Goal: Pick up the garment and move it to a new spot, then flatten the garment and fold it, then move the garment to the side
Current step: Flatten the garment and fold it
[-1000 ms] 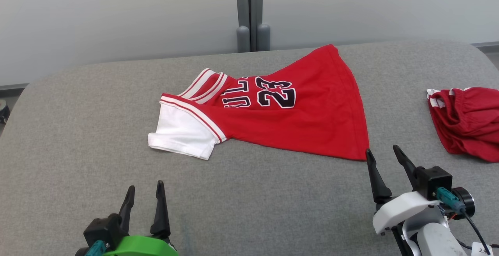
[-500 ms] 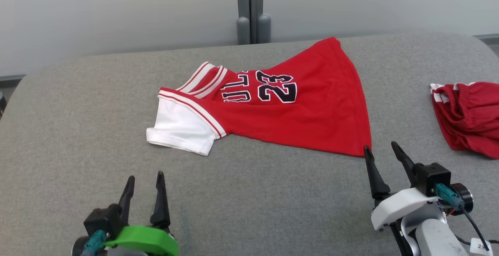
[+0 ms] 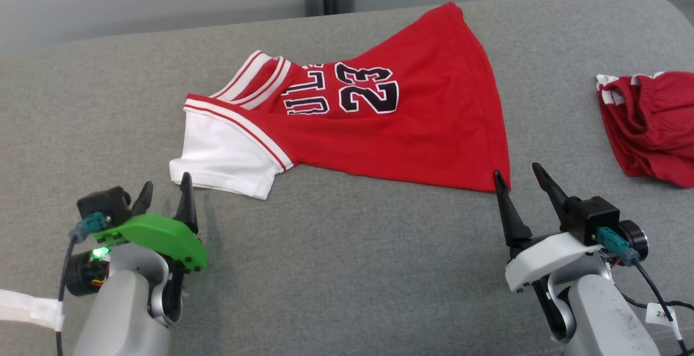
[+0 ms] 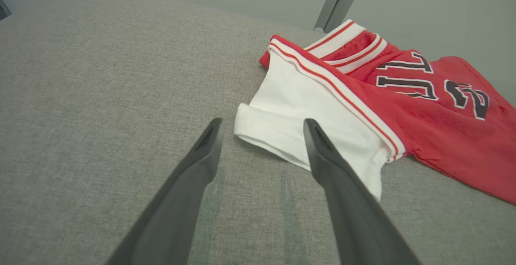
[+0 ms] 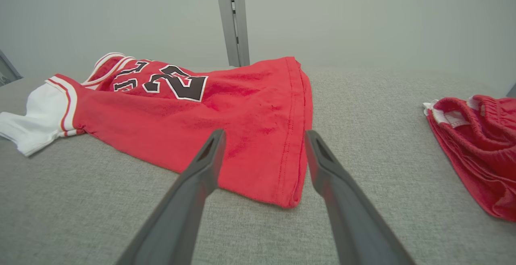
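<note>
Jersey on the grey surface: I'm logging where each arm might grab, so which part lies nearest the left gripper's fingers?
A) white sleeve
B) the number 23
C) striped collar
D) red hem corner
A: the white sleeve of the jersey lies just ahead of the open left gripper, untouched; the hem corner sits by the right gripper.

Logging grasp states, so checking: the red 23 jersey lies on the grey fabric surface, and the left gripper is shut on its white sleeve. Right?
No: the left gripper is open beside the white sleeve, gripping nothing, as the left wrist view shows. The rest holds.
</note>
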{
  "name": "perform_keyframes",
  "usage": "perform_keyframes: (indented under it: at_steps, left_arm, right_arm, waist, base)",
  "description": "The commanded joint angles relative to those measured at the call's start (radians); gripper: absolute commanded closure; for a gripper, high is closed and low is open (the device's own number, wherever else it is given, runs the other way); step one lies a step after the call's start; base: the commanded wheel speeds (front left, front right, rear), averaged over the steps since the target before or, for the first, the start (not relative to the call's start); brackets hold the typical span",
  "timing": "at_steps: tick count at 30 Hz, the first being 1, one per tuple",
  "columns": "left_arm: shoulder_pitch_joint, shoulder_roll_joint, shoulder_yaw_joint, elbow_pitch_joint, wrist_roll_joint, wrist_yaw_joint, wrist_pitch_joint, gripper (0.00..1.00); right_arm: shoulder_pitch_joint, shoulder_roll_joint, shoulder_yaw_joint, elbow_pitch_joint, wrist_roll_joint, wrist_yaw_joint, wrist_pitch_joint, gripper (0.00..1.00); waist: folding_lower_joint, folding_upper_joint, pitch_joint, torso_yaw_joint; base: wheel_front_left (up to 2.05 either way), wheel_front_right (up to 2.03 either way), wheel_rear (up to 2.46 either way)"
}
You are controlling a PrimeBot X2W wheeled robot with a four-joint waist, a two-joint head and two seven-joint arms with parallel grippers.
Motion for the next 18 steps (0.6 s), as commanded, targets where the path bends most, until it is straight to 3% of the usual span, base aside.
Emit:
perform_keyframes:
  at_steps: [1,5,17,18]
  left_arm:
    - [-0.037,0.014,0.014,0.026,-0.011,0.012,0.012,0.0]
    - [-0.102,0.021,0.051,0.1,-0.042,0.036,0.026,0.0]
    - [-0.184,0.045,0.015,0.24,-0.036,0.004,0.051,0.0]
    - [-0.188,0.042,0.011,0.243,-0.037,0.001,0.05,0.21]
  right_arm:
    - [-0.013,-0.003,0.001,-0.004,-0.001,-0.002,-0.005,0.0]
    - [-0.029,-0.003,-0.005,-0.009,-0.006,-0.002,-0.005,0.0]
    - [-0.042,-0.003,-0.012,0.0,-0.017,-0.002,-0.005,0.0]
    - [-0.042,-0.003,-0.012,0.003,-0.017,-0.002,-0.005,0.0]
  waist:
    - [0.0,0.0,0.049,-0.037]
    - [0.0,0.0,0.081,-0.055]
    - [0.0,0.0,0.111,-0.071]
    - [0.0,0.0,0.111,-0.07]
  base:
    - [0.0,0.0,0.0]
    - [0.0,0.0,0.0]
    - [0.0,0.0,0.0]
    - [0.0,0.0,0.0]
